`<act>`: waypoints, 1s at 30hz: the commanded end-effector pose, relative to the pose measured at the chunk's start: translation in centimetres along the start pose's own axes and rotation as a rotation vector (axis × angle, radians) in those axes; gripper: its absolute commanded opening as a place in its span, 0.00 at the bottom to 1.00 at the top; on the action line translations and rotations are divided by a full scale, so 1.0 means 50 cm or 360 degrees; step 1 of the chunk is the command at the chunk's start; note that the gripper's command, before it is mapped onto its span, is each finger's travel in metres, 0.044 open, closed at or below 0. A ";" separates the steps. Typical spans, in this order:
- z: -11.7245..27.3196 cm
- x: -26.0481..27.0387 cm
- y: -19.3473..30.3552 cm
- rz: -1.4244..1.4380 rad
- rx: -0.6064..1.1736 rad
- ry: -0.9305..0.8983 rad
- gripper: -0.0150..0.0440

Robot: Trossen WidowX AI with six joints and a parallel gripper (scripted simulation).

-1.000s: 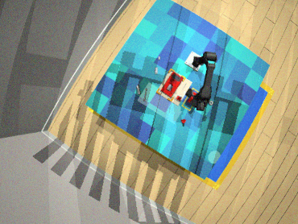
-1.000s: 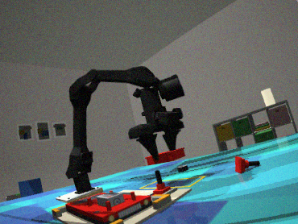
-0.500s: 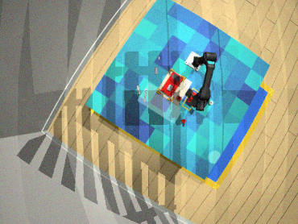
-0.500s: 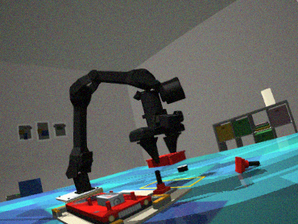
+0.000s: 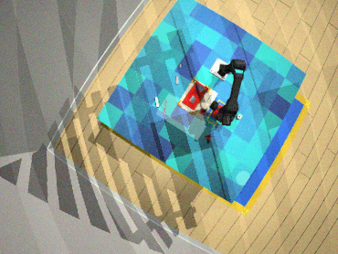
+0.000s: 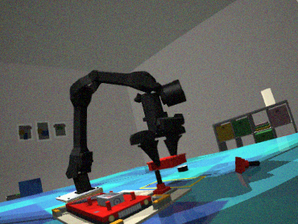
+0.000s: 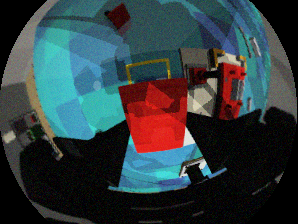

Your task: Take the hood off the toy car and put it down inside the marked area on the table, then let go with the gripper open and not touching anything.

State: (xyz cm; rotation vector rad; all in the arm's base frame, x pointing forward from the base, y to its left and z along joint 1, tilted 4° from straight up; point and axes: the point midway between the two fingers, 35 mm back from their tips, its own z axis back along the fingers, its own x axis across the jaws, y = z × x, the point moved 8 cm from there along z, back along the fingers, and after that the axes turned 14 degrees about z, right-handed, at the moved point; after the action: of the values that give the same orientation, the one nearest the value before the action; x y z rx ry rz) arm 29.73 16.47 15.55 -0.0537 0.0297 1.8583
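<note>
My gripper (image 6: 165,159) (image 7: 156,117) is shut on the hood, a flat red plate (image 6: 175,159) (image 7: 156,135). It holds the hood in the air above the table, roughly level. The marked area is a yellow outline (image 6: 197,181) (image 7: 147,62) on the table; in the top view the arm hides part of it, and the hood hangs over or close beside it. The red toy car (image 5: 188,103) (image 6: 93,212) (image 7: 226,95) sits on its pale board with its grey engine (image 6: 110,198) uncovered, apart from the hood.
A red-and-black tool (image 6: 162,188) stands on the board near the outline. Another red-and-black piece (image 5: 208,138) (image 6: 241,165) (image 7: 119,16) lies on the table. A small black-and-white round part (image 5: 238,117) (image 6: 183,168) lies behind the hood. Small pale pieces lie beyond the car.
</note>
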 end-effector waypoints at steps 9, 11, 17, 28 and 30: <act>-0.018 0.000 0.003 -0.0002 0.0011 -0.0005 0.25; -0.020 0.000 0.003 -0.0002 0.0011 -0.0005 0.25; -0.027 0.000 0.004 -0.0002 0.0011 -0.0005 0.25; -0.039 0.000 0.005 -0.0002 0.0011 -0.0005 0.25; -0.042 -0.001 0.005 -0.0002 0.0011 -0.0005 0.25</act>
State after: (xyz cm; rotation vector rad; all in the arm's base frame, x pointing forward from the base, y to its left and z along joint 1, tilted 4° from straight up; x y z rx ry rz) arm 29.66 16.33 13.85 -0.0537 0.0297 1.8559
